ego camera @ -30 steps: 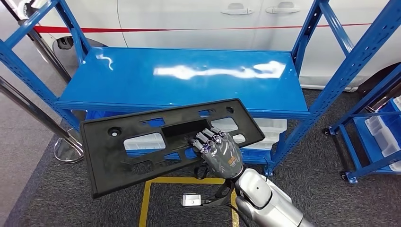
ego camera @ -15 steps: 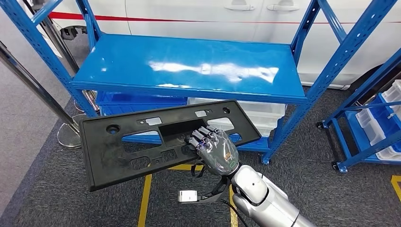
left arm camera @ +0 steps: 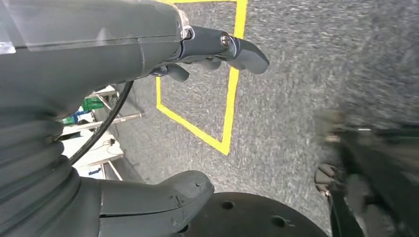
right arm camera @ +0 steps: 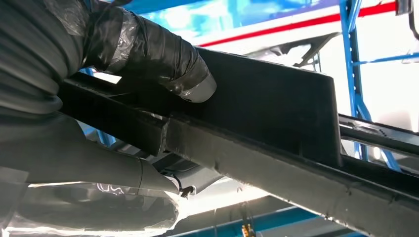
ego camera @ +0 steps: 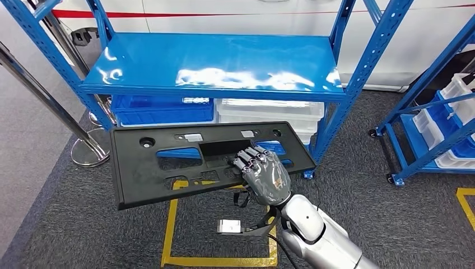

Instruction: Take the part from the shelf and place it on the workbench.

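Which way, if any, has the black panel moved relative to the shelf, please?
Yes: the panel drew back from the blue shelf, now clear of its lip.

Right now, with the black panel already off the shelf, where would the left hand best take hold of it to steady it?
Probably the free long end of the black panel, coming from the robot's left side. The right hand grips near the central recess, so that end overhangs unsupported; its flat outer rim and nearby cutouts offer finger holds.
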`<state>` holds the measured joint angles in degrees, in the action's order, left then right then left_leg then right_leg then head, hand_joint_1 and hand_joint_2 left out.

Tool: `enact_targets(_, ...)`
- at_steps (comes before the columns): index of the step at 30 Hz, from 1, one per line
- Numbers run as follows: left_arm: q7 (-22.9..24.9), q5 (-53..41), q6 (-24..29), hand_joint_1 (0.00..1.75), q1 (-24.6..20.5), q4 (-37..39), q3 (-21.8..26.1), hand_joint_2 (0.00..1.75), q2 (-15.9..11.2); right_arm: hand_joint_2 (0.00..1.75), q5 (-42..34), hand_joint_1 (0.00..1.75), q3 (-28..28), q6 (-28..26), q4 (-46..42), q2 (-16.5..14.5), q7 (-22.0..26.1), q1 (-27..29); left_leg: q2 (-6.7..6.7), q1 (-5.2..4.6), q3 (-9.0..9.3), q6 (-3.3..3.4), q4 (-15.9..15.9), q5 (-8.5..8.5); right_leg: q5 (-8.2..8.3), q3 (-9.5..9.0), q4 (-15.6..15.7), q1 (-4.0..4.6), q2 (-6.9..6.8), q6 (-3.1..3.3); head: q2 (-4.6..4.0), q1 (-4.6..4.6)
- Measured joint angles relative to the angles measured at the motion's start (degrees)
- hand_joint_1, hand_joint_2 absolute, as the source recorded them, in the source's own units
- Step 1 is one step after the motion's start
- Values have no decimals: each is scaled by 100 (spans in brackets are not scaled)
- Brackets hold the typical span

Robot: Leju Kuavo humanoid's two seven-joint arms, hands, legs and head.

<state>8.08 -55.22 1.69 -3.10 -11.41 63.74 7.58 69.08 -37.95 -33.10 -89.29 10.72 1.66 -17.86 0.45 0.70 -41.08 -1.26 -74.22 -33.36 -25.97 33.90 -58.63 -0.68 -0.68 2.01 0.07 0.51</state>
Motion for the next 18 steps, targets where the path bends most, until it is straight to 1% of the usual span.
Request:
enact_targets(1,1,2,-9,0,-3,0,0,175,0,175,2,175,1,4,0,2,4,10,0,4,94,-9,-64,105,61,100,-23,-1,-3,-13,0,-1)
enact_targets(2,1,4,-20,0,-6,0,0,175,-1,175,7,175,1,6,0,3,9,17,0,7,284,-8,72,269,119,196,-47,-3,-5,-29,0,-1)
enact_targets(3,1,6,-33,0,-10,0,1,175,-3,175,14,175,1,6,0,1,14,20,-2,9,563,3,386,399,173,277,-70,-5,-5,-49,0,-1)
enact_targets(4,3,8,-45,0,-17,0,1,175,-6,175,20,175,1,6,0,-4,19,19,-7,0,892,24,821,423,224,345,-92,1,-3,-75,0,-1)
enact_targets(5,4,10,-55,0,-24,0,2,175,-9,175,25,175,-1,6,1,-10,21,17,-15,-10,1169,54,1220,374,276,387,-102,5,-3,-106,0,0)
enact_targets(6,6,14,-67,0,-31,0,2,175,-10,175,28,175,-2,6,1,-17,24,13,-24,-26,1347,86,1517,306,332,406,-97,6,-5,-141,0,1)
enact_targets(7,7,18,-75,0,-33,0,2,175,-11,175,31,175,-4,6,2,-25,26,8,-31,-46,1419,122,1683,261,393,416,-79,4,-10,-180,0,1)
enact_targets(8,-1,21,-88,0,-31,0,2,175,-11,175,35,175,-7,5,2,-30,27,4,-38,-46,1398,167,1735,285,450,419,-49,-1,-18,-219,0,2)
enact_targets(9,-36,23,-124,0,-30,0,2,175,-11,175,39,175,-8,4,4,-34,27,0,-41,-41,1351,212,1761,342,472,433,-29,-9,-19,-256,0,2)
enact_targets(10,-96,14,-191,0,-27,0,1,175,-11,175,42,175,-8,0,7,-36,30,2,-45,-34,1308,263,1784,402,393,472,-69,-12,-12,-283,0,2)
enact_targets(11,-155,-8,-280,0,-24,0,-2,175,-12,175,44,175,-8,-4,11,-36,36,7,-52,-23,1257,312,1809,467,204,537,-206,-14,-4,-302,0,3)
enact_targets(12,-201,-48,-382,0,-22,0,-12,175,-16,175,39,175,-8,-8,19,-37,51,14,-60,-24,1198,347,1816,534,-66,629,-457,-19,6,-313,0,3)
enact_targets(13,-219,-93,-460,0,-18,0,-30,175,-21,175,34,175,-8,-11,31,-37,69,21,-75,-32,1130,371,1812,596,-358,741,-823,-19,13,-319,0,3)
enact_targets(14,-220,-128,-501,0,-14,0,-50,175,-27,175,29,175,-8,-13,47,-39,83,29,-96,-41,1058,381,1806,654,-559,838,-1203,-20,14,-324,0,3)
enact_targets(15,-233,-138,-518,0,-8,0,-67,175,-32,175,26,175,-8,-17,67,-43,95,41,-127,-51,984,382,1796,707,-627,881,-1492,-19,16,-324,0,3)
enact_targets(16,-262,-126,-514,0,-1,0,-78,175,-34,175,28,175,-8,-22,86,-47,98,57,-168,-61,915,378,1783,753,-580,834,-1603,-16,23,-316,0,3)
enact_targets(17,-297,-106,-508,0,5,0,-82,175,-34,175,33,175,-8,-29,102,-54,98,77,-215,-69,858,369,1770,791,-457,669,-1475,-11,45,-295,0,3)
enact_targets(18,-331,-88,-503,0,8,0,-82,175,-34,175,38,175,-7,-37,113,-60,99,96,-268,-75,814,357,1756,822,-323,394,-1136,-2,109,-259,0,3)
